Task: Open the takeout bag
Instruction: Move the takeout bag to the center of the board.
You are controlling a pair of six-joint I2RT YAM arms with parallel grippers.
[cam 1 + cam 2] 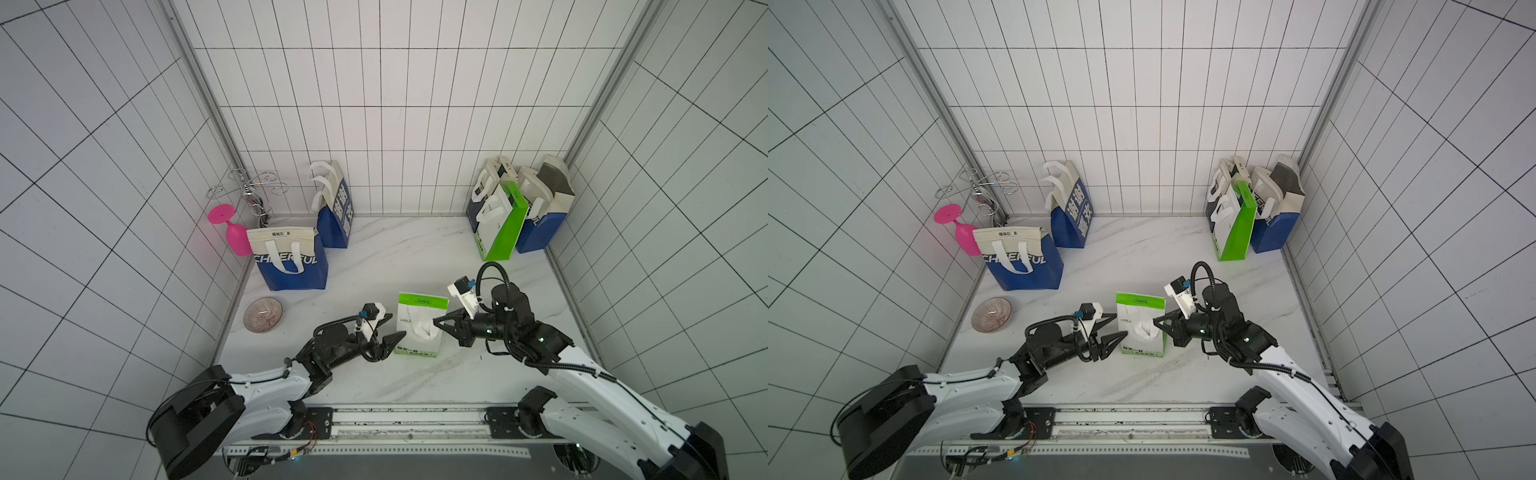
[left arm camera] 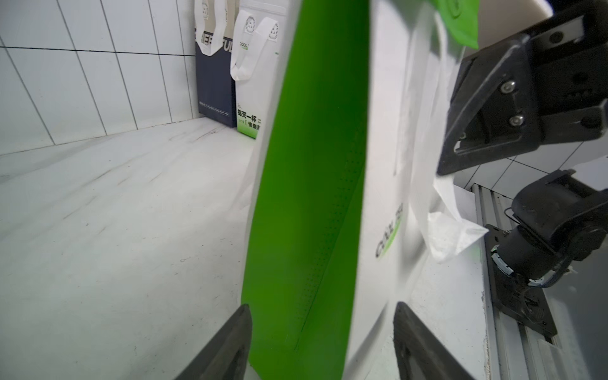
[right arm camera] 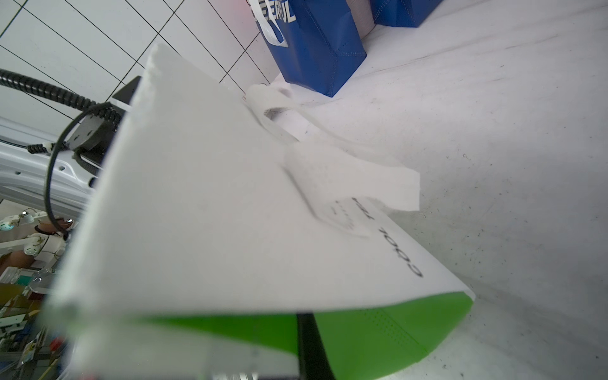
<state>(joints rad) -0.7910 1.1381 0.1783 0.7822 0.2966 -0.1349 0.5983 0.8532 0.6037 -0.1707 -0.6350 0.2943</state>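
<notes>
The takeout bag [image 1: 419,328], white with green sides and a green top band, stands upright on the marble table [image 1: 395,257], toward the middle of its front edge, and its white handle hangs down its front face. The right gripper [image 1: 435,321] is pinched shut on the bag's right edge. The left gripper [image 1: 397,325] is at the bag's left side with its jaws apart; in the left wrist view the green side panel runs between the two fingers, and neither is clamped on it. A ribbed bowl [image 1: 262,315] sits near the table's left edge. Further back on that side stand a blue CHEERFUL bag [image 1: 291,266], a pink goblet [image 1: 232,232] and a wire rack [image 1: 249,191]. More bags [image 1: 515,208] crowd the far right corner.
</notes>
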